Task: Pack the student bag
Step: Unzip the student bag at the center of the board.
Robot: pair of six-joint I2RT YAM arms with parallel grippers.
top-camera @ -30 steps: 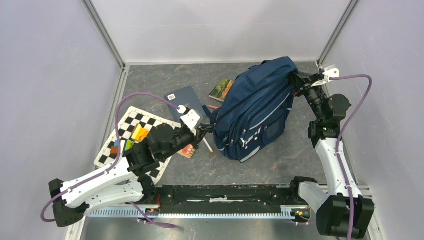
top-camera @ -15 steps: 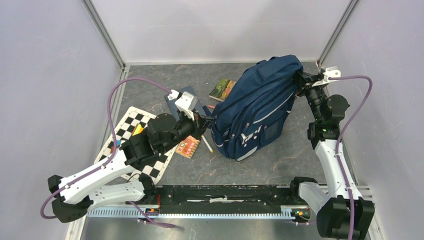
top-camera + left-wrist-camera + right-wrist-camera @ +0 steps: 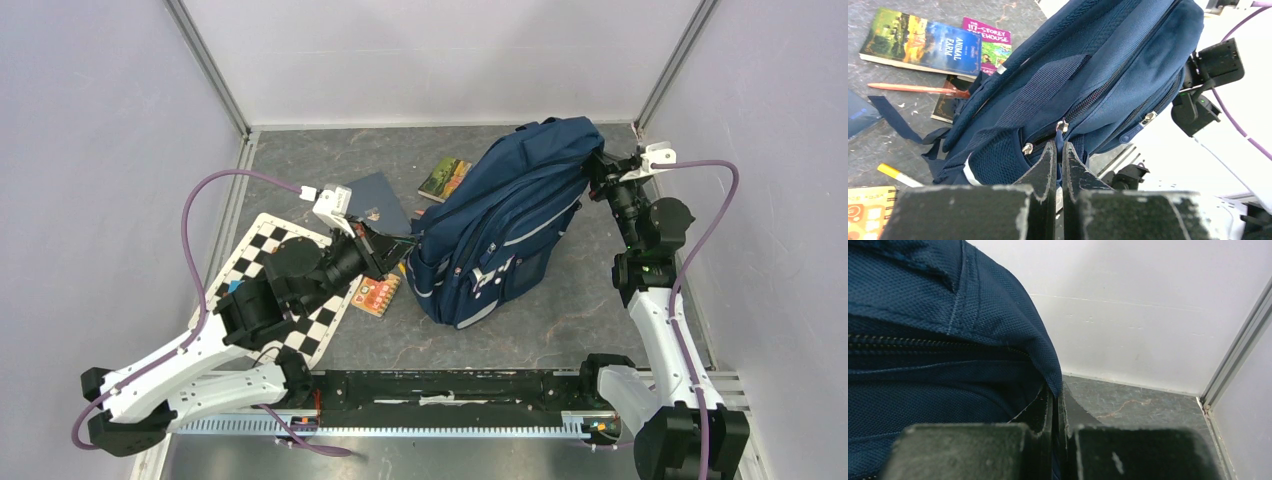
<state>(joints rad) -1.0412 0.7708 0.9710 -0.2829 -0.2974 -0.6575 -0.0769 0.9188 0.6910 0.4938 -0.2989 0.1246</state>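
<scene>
Bag stood tilted on the counter, right jaws clamped shut on its top, left jaws pinched shut on a zip pull. Unzipping seemed the step in hand; next, a steady pull along the zip.

Right pincer clamps a fold of the student bag — zipper at left, white wall behind.

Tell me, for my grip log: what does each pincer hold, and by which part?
Both hold the student bag: the left pincer is shut on a zipper pull, the right pincer on a fabric edge at its top corner.
</scene>
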